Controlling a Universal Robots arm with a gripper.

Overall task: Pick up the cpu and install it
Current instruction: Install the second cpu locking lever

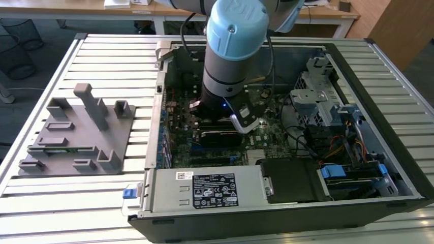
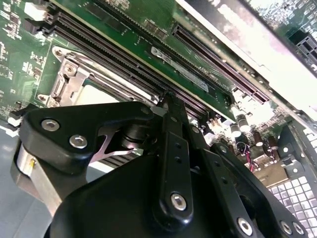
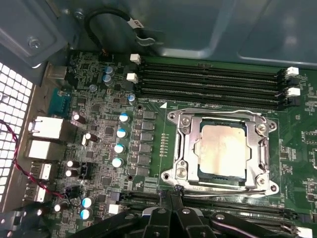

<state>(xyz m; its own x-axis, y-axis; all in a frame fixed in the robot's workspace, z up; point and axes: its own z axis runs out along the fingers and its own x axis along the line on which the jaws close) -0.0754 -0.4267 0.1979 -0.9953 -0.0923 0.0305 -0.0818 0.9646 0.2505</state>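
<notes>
Inside the open computer case point(image 1: 379, 152) the cpu point(image 3: 223, 150) already lies flat in the motherboard socket point(image 3: 221, 151), its silvery top showing within the metal frame; the gripper point(image 3: 171, 210) hangs just beside the socket's edge, across from the memory slots point(image 3: 213, 79); the chip sits directly ahead of its tip; its fingers are together.

Overhead exterior; wrist cameras seemingly near motherboard point(image 3: 124, 148).

The arm point(image 1: 234, 46) stands upright, wrist down, its black hand point(image 2: 168, 106) pointing downward with fingers drawn together.
</notes>
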